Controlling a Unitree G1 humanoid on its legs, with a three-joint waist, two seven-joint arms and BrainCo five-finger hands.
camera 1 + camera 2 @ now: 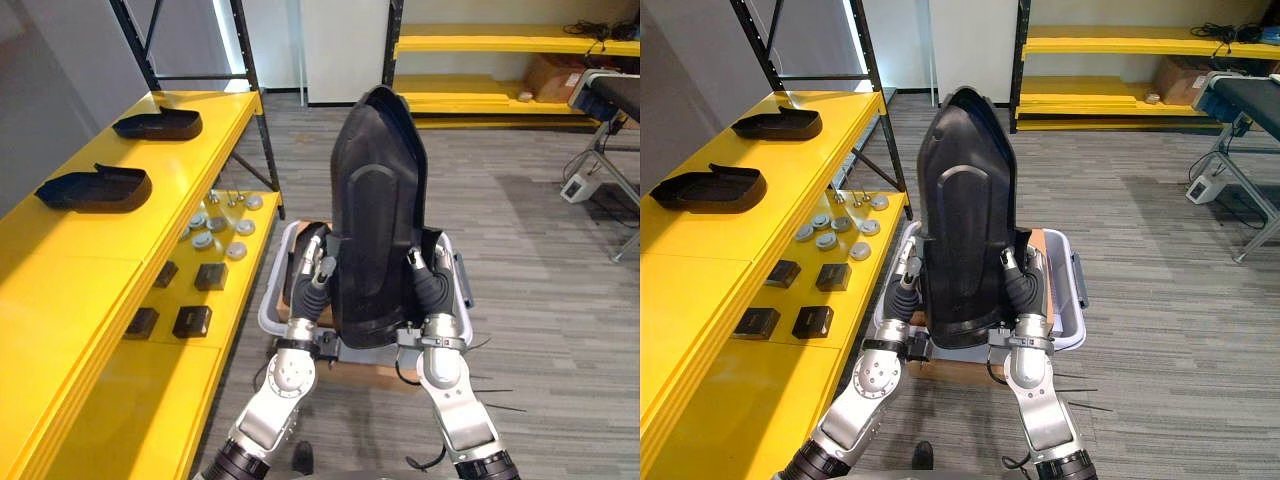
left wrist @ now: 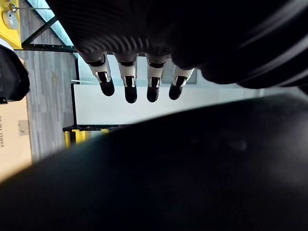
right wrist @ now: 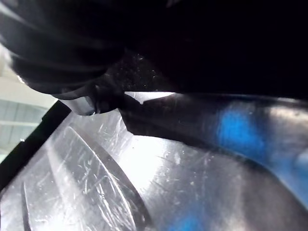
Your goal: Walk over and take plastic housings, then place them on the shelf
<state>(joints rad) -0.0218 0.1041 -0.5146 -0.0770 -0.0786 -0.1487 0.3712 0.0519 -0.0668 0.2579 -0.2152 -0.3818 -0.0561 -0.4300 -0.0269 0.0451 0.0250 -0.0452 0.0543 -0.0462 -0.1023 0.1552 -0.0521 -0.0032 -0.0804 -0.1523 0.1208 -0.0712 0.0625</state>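
Left hand (image 1: 312, 283) holds straight fingers (image 2: 131, 89) beside a tall black housing (image 1: 375, 210), upright at 12 o'clock above a grey bin (image 1: 1078, 298). The right hand (image 1: 433, 285) flanks the other side, gripping the housing. Two more housings (image 1: 95, 188) lie on the yellow shelf (image 1: 90, 265) at 10 o'clock.

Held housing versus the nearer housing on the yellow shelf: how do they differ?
The held housing stands upright between left hand and right hand; the shelf housing lies flat on the yellow shelf, untouched. The held housing looks larger and tapered; the shelf housing low, tray-like. Both are black.
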